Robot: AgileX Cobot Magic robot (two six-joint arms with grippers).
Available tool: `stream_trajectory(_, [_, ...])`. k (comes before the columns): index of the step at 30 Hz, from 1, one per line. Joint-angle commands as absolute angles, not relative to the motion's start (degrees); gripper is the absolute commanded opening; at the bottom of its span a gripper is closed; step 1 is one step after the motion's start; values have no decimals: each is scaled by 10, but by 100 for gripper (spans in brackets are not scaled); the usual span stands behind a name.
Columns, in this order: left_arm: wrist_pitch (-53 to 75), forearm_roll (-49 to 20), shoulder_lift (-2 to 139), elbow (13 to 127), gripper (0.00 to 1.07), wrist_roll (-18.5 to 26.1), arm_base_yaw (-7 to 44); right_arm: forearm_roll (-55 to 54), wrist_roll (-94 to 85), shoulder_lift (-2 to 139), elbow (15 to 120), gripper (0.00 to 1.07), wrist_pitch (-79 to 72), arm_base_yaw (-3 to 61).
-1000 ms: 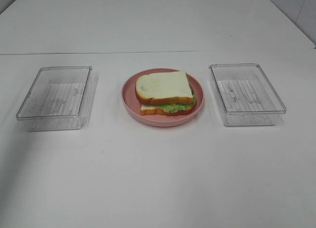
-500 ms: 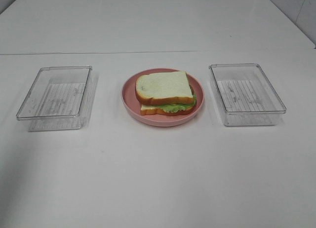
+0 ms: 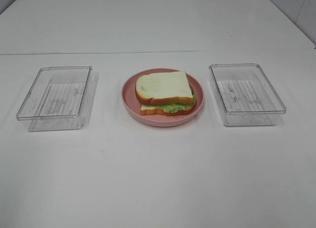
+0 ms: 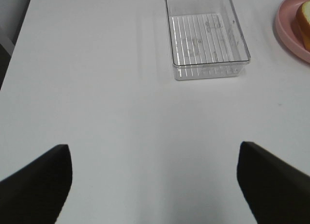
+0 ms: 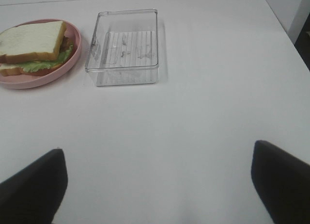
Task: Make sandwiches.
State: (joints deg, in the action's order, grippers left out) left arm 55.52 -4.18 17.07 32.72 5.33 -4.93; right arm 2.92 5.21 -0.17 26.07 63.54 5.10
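Assembled toy sandwich point(image 3: 166, 94) resting on a round pink plate point(image 3: 129, 97) at the middle of a white table point(image 3: 158, 178). Two square white bread slices with brown crust, stacked slightly askew, the top slice point(image 3: 164, 87) covering most of the bottom one point(image 3: 148, 109). Green lettuce leaf point(image 3: 175, 107) poking out between the slices along the near and right edges; a sliver of reddish-brown filling just visible under the top slice in the right wrist view point(image 5: 62, 45). Any other filling hidden from every camera.

Flanked on each side by a clear plastic rectangular container with a ribbed floor: one to the left point(image 3: 55, 97), one to the right point(image 3: 246, 94), both near the plate but not touching it, both holding nothing.

Neither arm visible from the high camera. Left gripper point(image 4: 155, 185) hovering above bare tabletop, dark fingers point(image 4: 38, 183) spread wide apart, nothing between them, left container point(image 4: 206, 35) and the plate's rim point(image 4: 286, 26) further off. Right gripper point(image 5: 157, 187) likewise over bare table, fingers point(image 5: 283, 185) parted wide and holding nothing, right container point(image 5: 123, 47) and the plated sandwich point(image 5: 34, 47) beyond.
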Motion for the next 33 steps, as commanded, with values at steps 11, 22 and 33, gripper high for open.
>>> stream_trajectory(11, [634,-53,-9,305,87,66,-50,31,49,-16,260,96,630,50])
stream_trajectory(22, [618,-36,-14,295,87,52,-49,30,49,-15,260,96,630,50])
stream_trajectory(33, [617,-36,-14,295,87,46,-2,30,49,-15,260,96,630,50])
